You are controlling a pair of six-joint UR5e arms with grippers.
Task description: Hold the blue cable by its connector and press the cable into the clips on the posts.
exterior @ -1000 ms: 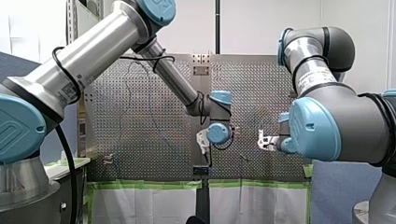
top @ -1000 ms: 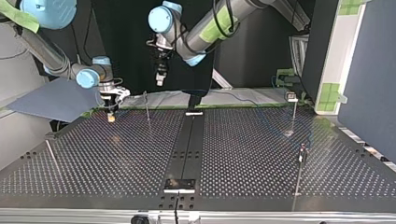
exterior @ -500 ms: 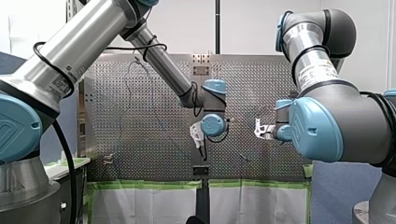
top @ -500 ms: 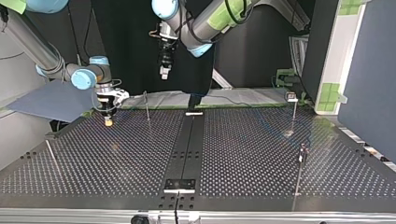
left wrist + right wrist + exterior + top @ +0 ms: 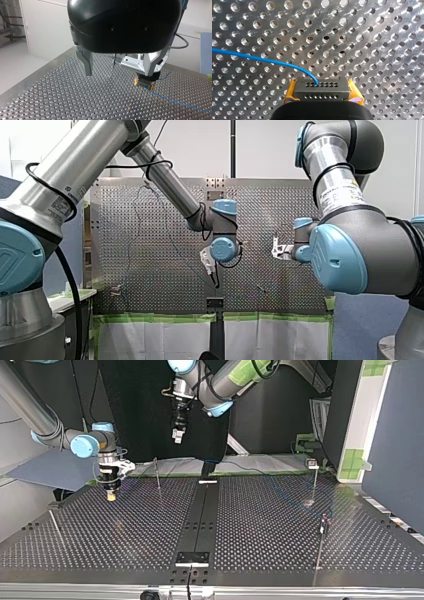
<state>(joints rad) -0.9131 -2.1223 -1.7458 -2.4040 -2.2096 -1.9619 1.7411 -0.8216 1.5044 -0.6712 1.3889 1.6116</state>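
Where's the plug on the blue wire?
The connector is at the top view's left, pinched in my right claw, low over the table, beside a thin post.

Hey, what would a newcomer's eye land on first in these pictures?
My right pincer, low over the perforated table at the top view's left, clamping a grey connector between yellow pads, the blue cable curving away. Then my left pincer, open and empty, high above the table.
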